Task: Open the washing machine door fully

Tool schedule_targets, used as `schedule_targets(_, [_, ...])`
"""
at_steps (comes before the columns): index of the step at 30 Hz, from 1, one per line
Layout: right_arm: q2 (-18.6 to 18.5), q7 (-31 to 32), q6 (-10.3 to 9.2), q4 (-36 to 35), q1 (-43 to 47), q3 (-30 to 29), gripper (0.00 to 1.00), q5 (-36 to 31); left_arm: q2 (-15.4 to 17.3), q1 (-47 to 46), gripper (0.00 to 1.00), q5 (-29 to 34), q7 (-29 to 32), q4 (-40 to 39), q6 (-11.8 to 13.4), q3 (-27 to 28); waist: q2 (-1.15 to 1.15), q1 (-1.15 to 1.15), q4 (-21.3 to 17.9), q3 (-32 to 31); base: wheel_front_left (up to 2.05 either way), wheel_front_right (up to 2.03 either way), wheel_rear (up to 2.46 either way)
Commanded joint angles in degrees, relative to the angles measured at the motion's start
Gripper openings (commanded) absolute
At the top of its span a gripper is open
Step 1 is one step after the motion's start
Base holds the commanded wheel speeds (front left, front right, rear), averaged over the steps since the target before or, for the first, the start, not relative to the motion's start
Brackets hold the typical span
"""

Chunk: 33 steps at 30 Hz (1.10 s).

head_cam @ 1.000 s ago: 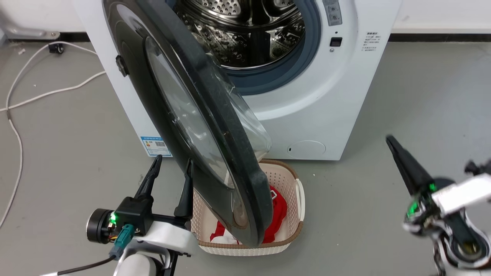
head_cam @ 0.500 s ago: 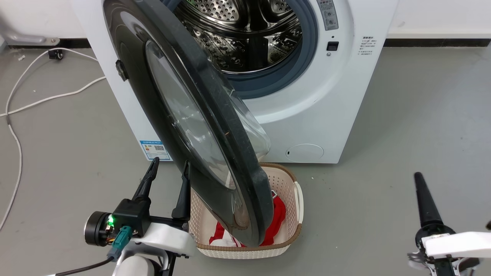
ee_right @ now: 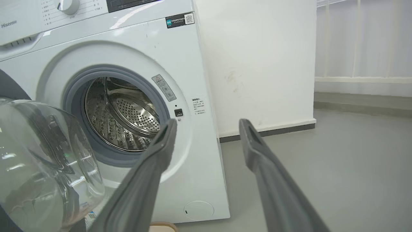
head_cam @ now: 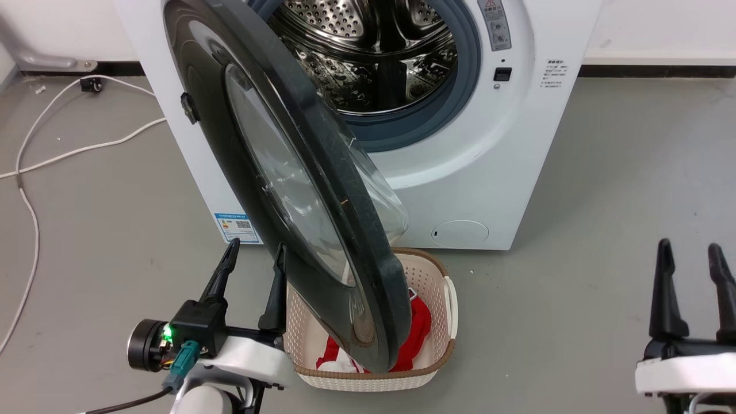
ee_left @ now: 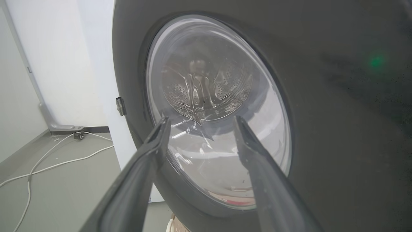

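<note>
The white washing machine point(head_cam: 489, 172) stands with its steel drum exposed. Its black washing machine door point(head_cam: 322, 190), hinged on the left, juts out towards me at roughly a right angle to the machine's front. My left gripper point(head_cam: 257, 246) is open just left of the door's lower outer face, its right finger close beside it; I cannot tell whether they touch. In the left wrist view the left gripper point(ee_left: 201, 120) points at the door point(ee_left: 338, 129) and its glass. My right gripper point(head_cam: 690, 244) stands open at the lower right, apart from the machine. In the right wrist view the right gripper point(ee_right: 208, 122) faces the washing machine point(ee_right: 128, 54).
A cream basket point(head_cam: 445, 299) holding red cloth sits on the floor under the door's lower edge. White cables point(head_cam: 34, 161) trail over the grey floor at the left. A white wall point(ee_right: 257, 64) rises behind and to the right of the machine.
My right gripper has swung from a tilted pose at the right edge to upright at the lower right, both fingers now showing. The camera has shifted slightly. Door and left gripper are unmoved.
</note>
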Motion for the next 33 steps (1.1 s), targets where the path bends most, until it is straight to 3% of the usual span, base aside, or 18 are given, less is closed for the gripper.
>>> schedule_targets(1, [0.17,-0.10,-0.02,-0.84,1.50,0.44,1.00,-2.35,-0.05,0.40,1.00,0.26,-0.14,0.11,-0.13,-0.03,0.00,0.00,0.00,-0.04,0.00,0.00,0.00])
schedule_targets(4, [0.18,0.62,-0.02,-2.72,3.42,2.28,1.00,-7.87,-0.05,0.54,1.00,0.41,-0.14,0.07,-0.21,0.14,0.00,0.00,-0.02,-0.16,0.00,0.00,0.00])
schedule_targets(9, [0.15,1.20,-0.04,-3.65,6.56,5.59,1.00,-10.84,-0.04,0.67,1.00,0.75,-0.14,0.25,-0.37,0.31,0.00,0.00,-0.03,-0.60,0.00,0.00,0.00])
schedule_targets(27, [0.15,0.62,-0.04,-2.25,6.79,5.48,1.00,-8.06,-0.04,1.24,1.00,1.15,-0.14,0.39,-0.58,0.77,0.00,0.00,-0.39,-0.64,0.00,0.00,0.00])
schedule_targets(28, [0.15,0.59,-0.04,-2.22,6.78,5.45,1.00,-7.98,-0.04,1.21,0.90,1.02,-0.14,0.47,-0.54,0.76,0.00,0.00,-0.39,-0.60,0.00,0.00,0.00])
schedule_targets(29, [0.15,0.56,-0.04,-2.21,6.73,5.44,1.00,-7.95,-0.04,1.16,0.35,1.02,-0.14,0.48,-0.56,0.77,0.00,0.00,-0.40,-0.57,0.00,0.00,0.00])
schedule_targets(30, [0.15,0.53,-0.04,-2.25,6.70,5.42,1.00,-8.00,-0.04,1.13,0.00,1.07,-0.14,0.52,-0.60,0.76,0.00,0.00,-0.41,-0.52,0.00,0.00,0.00])
schedule_targets(33, [0.15,0.51,-0.04,-2.34,6.55,5.34,1.00,-8.00,-0.04,1.02,0.00,0.90,-0.14,0.79,-0.74,0.67,0.00,0.00,-0.37,-0.39,0.00,0.00,0.00])
